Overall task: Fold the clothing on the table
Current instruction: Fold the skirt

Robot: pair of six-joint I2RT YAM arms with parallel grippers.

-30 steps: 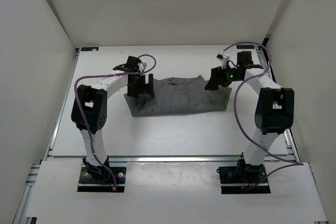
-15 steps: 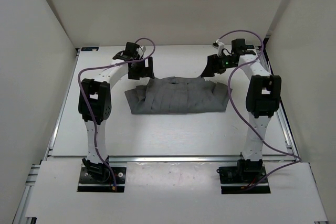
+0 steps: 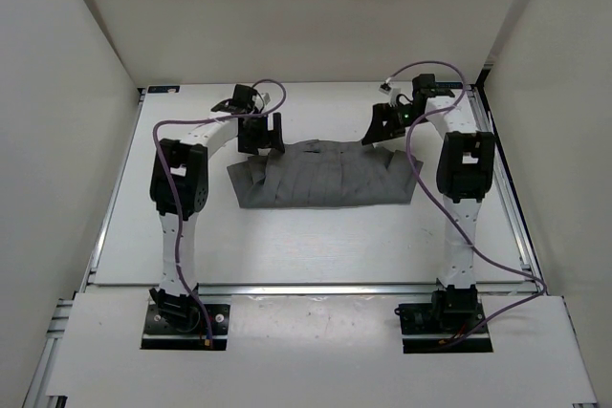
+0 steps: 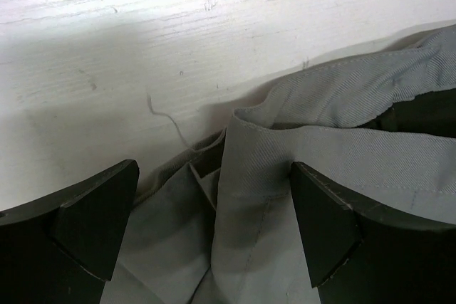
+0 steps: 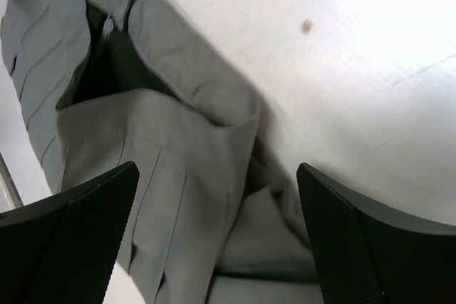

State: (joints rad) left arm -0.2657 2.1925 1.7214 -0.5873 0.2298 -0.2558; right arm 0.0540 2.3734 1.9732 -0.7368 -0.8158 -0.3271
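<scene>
Two claws of mine hang at the far edge of the grey pleated skirt [image 3: 325, 182], which lies spread in a wide band across the middle of the white table [image 3: 287, 246], nearer its far side. My left claw [image 3: 260, 143] has its fingers spread wide and grips nothing, straddling the skirt's far left corner where a folded edge meets bare tabletop. My right claw [image 3: 375, 131] is likewise spread and empty over the far right corner, where the cloth gapes open on a dark inside.
</scene>
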